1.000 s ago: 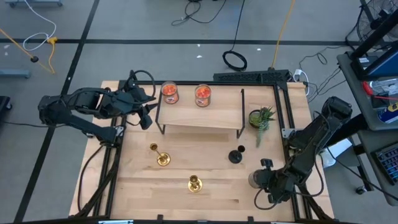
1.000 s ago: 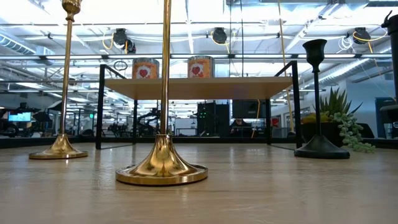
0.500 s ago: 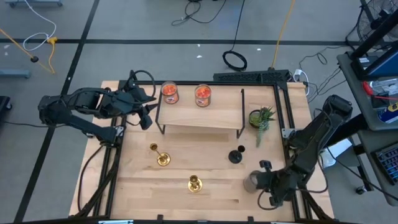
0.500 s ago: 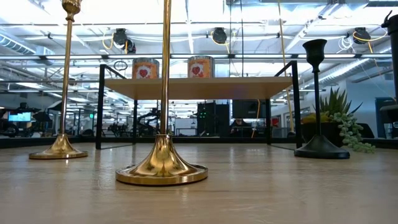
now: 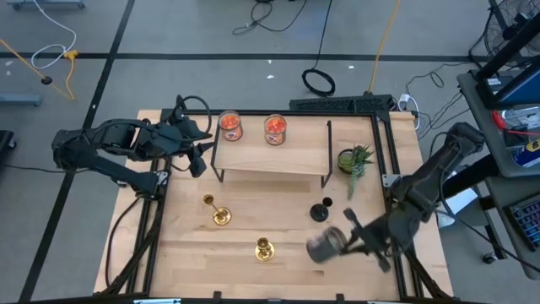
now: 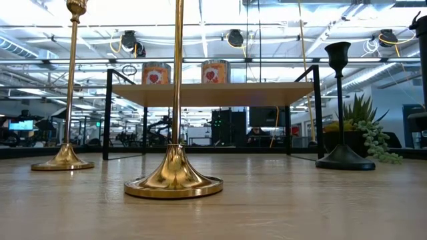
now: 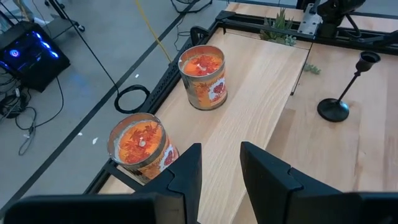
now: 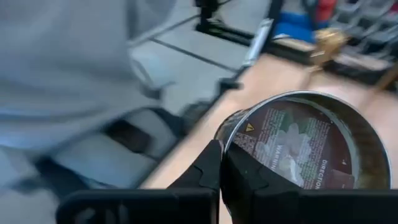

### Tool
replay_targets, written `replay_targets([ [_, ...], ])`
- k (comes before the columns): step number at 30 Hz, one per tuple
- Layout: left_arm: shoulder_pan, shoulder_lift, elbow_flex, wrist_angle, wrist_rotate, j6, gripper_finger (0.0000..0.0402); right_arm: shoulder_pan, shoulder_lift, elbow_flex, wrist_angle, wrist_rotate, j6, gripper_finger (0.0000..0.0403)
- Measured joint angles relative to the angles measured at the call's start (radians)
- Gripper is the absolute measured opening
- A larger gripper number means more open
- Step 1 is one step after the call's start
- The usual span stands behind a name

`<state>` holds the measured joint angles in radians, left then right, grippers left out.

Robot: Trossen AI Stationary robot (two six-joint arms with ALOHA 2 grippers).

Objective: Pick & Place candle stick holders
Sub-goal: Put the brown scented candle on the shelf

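Two gold candle stick holders [image 5: 218, 213] [image 5: 264, 248] and a black one [image 5: 320, 209] stand upright on their round bases on the wooden table. They also show in the low view, gold [image 6: 67, 157], gold [image 6: 175, 180] and black [image 6: 343, 157]. My right gripper [image 5: 344, 241] is shut on a grey jar candle [image 5: 323, 247] over the table, right of the near gold holder. My left gripper [image 7: 217, 168] is open and empty at the shelf's left end [image 5: 211, 156], next to two orange jar candles [image 7: 202, 74] [image 7: 138, 142]. My right gripper holds the grey jar candle by its edge [image 8: 229, 142], pinched between the two fingers [image 8: 208, 167]. The fingers come about level from the table's right side. The jar is tipped on its side, its labelled bottom [image 8: 292, 146] facing the wrist camera. It looks lifted off the table.
A low wooden shelf on a black frame [image 5: 270, 156] stands at the table's far middle, with two orange jar candles [image 5: 230, 125] [image 5: 275, 128] at its back. A small green potted plant [image 5: 354, 160] stands at its right. Black rails run along both table sides.
My right gripper has swung from the table's near right corner toward the left with the grey jar candle, turning as it went. The jar, upright a second ago, is now tipped on its side, closer to the near gold holder.
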<state>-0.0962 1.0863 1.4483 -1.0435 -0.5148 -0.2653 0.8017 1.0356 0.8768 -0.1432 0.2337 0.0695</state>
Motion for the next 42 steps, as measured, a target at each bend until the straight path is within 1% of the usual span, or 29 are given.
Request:
replay_targets([
  [3, 0.000, 0.001, 0.000, 0.000, 0.000, 0.000, 0.0118, -0.115, -0.037, 0.003, -0.005, -0.004, -0.141, 0.0001],
  [5, 0.000, 0.008, 0.000, 0.000, 0.000, 0.000, 0.0118, -0.204, -0.047, 0.036, -0.043, -0.023, -0.215, 0.0001],
  [9, 0.000, 0.026, 0.000, 0.000, 0.001, 0.001, 0.0118, -0.379, -0.022, 0.175, -0.186, -0.082, -0.283, 0.0001],
  [12, 0.000, 0.049, 0.000, 0.000, 0.001, 0.009, 0.0118, -0.514, 0.032, 0.294, -0.299, -0.061, -0.298, 0.0001],
  [15, 0.000, 0.078, 0.000, 0.000, 0.001, 0.009, 0.0118, -0.648, 0.098, 0.382, -0.408, -0.032, -0.301, 0.0000],
  [20, 0.000, 0.121, 0.000, 0.000, -0.003, 0.020, 0.0118, -0.860, 0.196, 0.497, -0.562, -0.068, -0.288, 0.0000],
  [23, 0.000, 0.125, 0.000, 0.000, -0.006, 0.046, 0.0118, -0.964, 0.257, 0.527, -0.650, -0.164, -0.249, 0.0000],
  [25, 0.000, 0.125, 0.000, 0.000, -0.008, 0.055, 0.0118, -1.015, 0.288, 0.533, -0.684, -0.212, -0.235, 0.0000],
  [27, 0.000, 0.123, 0.000, 0.000, -0.008, 0.061, 0.0118, -1.048, 0.307, 0.540, -0.701, -0.238, -0.238, 0.0000],
  [31, 0.000, 0.115, 0.000, 0.000, -0.009, 0.061, 0.0118, -1.114, 0.334, 0.543, -0.763, -0.217, -0.242, 0.0000],
  [35, 0.000, 0.117, 0.000, -0.001, -0.008, 0.061, 0.0118, -1.150, 0.343, 0.542, -0.756, -0.205, -0.253, 0.0000],
  [39, 0.000, 0.117, 0.000, -0.001, -0.008, 0.061, 0.0118, -1.175, 0.350, 0.543, -0.745, -0.256, -0.257, 0.0001],
  [42, 0.000, 0.117, 0.000, -0.003, -0.008, 0.061, 0.0118, -1.183, 0.349, 0.543, -0.748, -0.298, -0.265, 0.0009],
])
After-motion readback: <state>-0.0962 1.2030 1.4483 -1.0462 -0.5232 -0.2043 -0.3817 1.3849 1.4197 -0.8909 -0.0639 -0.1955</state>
